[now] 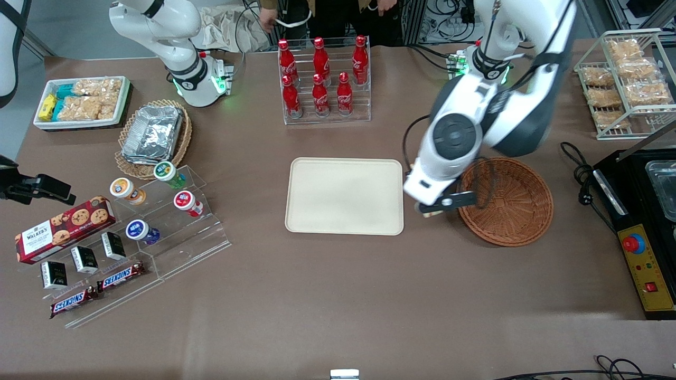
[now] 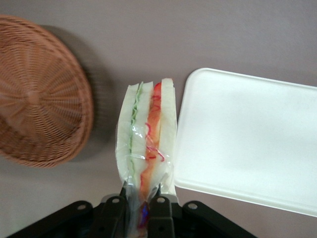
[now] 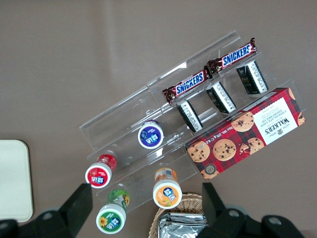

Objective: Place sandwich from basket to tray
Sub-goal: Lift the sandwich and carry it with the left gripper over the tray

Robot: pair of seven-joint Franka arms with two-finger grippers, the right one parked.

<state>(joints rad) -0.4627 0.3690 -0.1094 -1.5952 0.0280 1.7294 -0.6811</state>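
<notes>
The brown worktop (image 1: 338, 295) is carrying the cream tray (image 1: 344, 196) and the reddish wicker basket (image 1: 507, 201). Between them the gripper (image 2: 140, 198) is hanging above bare surface — pinching the wrapped sandwich (image 2: 146, 144) by one end, beside the tray's rim.

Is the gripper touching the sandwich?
Touching. In the left wrist view, the gripper is shut on the wrapper end of the sandwich, holding it above the table between basket and tray.

Sandwich (image 2: 146, 144) in glossy clear film, pinched between the matt black gripper (image 2: 139, 198) fingers. Beside it: basket (image 2: 39, 99) rough woven wicker, tray (image 2: 247, 139) smooth matt cream plastic. Table (image 2: 198, 34) matt brown.
</notes>
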